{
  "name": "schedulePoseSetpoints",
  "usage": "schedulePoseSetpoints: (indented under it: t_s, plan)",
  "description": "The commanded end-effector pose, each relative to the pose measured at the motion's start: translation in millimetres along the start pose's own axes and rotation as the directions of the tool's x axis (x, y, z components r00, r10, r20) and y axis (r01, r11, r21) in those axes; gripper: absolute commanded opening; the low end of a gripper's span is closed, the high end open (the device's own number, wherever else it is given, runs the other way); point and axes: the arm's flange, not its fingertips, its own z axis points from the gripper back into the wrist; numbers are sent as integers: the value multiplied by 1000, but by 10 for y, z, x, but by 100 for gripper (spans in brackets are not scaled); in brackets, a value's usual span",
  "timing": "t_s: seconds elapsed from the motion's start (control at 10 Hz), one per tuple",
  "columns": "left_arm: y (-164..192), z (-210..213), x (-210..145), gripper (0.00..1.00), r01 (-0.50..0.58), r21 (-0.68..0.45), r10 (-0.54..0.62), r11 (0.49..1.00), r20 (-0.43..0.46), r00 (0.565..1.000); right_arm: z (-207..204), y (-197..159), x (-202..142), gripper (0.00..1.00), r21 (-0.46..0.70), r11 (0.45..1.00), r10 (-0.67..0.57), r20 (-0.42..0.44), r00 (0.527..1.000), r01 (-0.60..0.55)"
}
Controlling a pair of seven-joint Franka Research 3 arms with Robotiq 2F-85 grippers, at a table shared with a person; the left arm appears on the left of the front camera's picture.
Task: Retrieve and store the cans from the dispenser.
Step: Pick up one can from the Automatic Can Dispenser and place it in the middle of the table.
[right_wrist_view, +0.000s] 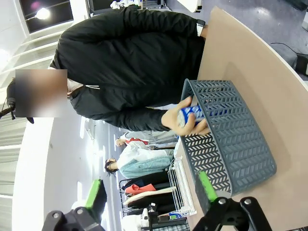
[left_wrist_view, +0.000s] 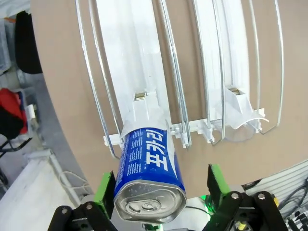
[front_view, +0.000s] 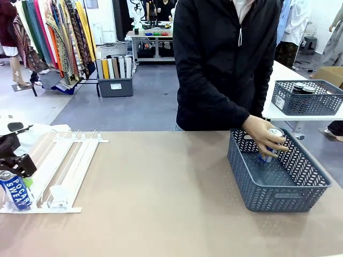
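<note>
The table (front_view: pixel 161 187) lies bare across the middle, between the dispenser (front_view: pixel 69 155) and the grey basket (front_view: pixel 278 195). The person's hand (front_view: pixel 261 135), holding a can (front_view: pixel 274 140), fills the basket's far end; its near half is open. A blue can (front_view: pixel 16 194) blocks the near end of the dispenser's left lane.

Robotics lab in large open hall, staged with shop props. Robot's left gripper (left_wrist_view: pixel 161 178) seen at tan worktable (front_view: pixel 161 187). Grey floor (front_view: pixel 144 104) seen beyond. Many garments (front_view: pixel 61 32) hung in row. Grey crate (front_view: pixel 115 85) filled with upright boards (front_view: pixel 113 67). Far workbench (front_view: pixel 153 38) loaded with coloured items. Second, white table (front_view: pixel 284 111) placed at right. Loose cables (left_wrist_view: pixel 294 211) seen below table edge.
</note>
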Motion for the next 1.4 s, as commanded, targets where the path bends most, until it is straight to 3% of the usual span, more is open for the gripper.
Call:
schedulePoseSetpoints:
  t_s: [0.0, 0.8, 1.1, 1.3]
  plan:
    - [6, -32, -17, 0, -21, 39, 21, 999, 4, 1000, 8, 38, -23, 100, 1, 1000, -2, -5, 1000, 2]
    - [66, 64, -44, 0, -45, 55, 43, 997, 34, 998, 8, 38, -23, 100, 1, 1000, -2, -5, 1000, 2]
    - [175, 699, -183, 0, -70, 64, 63, 996, 110, 992, 8, 38, -23, 100, 1, 1000, -2, -5, 1000, 2]
    - [158, 1338, -510, 0, -4, -59, 17, 998, 225, 974, 8, 38, -23, 100, 1, 1000, -2, -5, 1000, 2]
